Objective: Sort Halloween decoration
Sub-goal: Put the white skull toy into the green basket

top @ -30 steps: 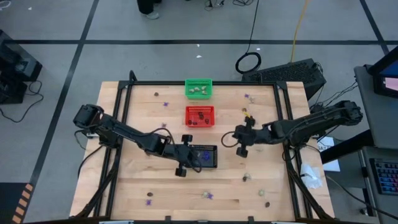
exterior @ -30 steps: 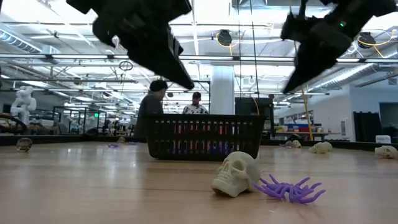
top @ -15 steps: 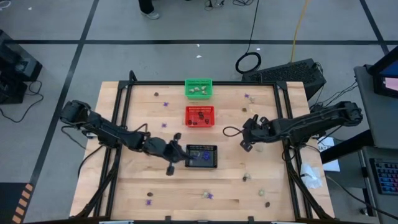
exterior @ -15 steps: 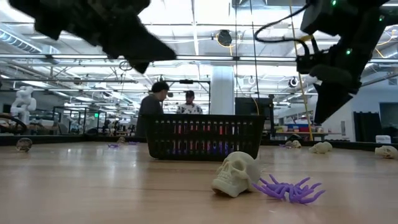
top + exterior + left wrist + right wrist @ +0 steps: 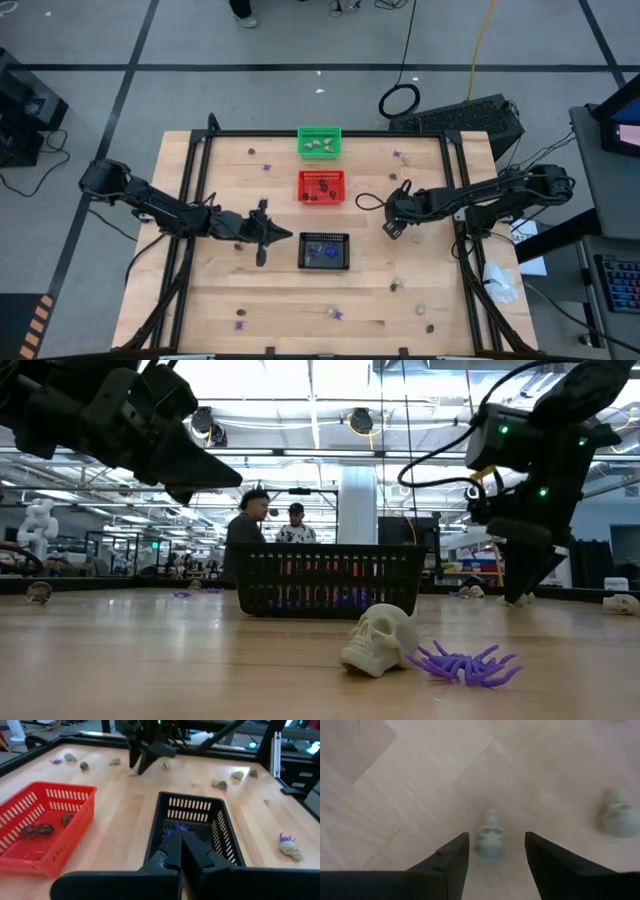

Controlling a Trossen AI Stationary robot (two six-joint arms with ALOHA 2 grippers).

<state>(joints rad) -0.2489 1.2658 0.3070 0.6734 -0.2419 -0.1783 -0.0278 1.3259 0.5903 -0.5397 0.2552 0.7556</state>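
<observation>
Since a sec ago my left hand (image 5: 268, 235) pulled back off the black basket (image 5: 325, 251) to its 9 o'clock, pinched closed, holding nothing afaict. My right hand (image 5: 493, 851) dropped low over the desk (image 5: 230, 290), spread wide, a pale cream skull (image 5: 491, 840) sitting btwn the fingers, not gripped. Purple spiders (image 5: 175, 831) in the black basket, brown bits (image 5: 35, 829) in the red basket (image 5: 322, 186) at its 12.
</observation>
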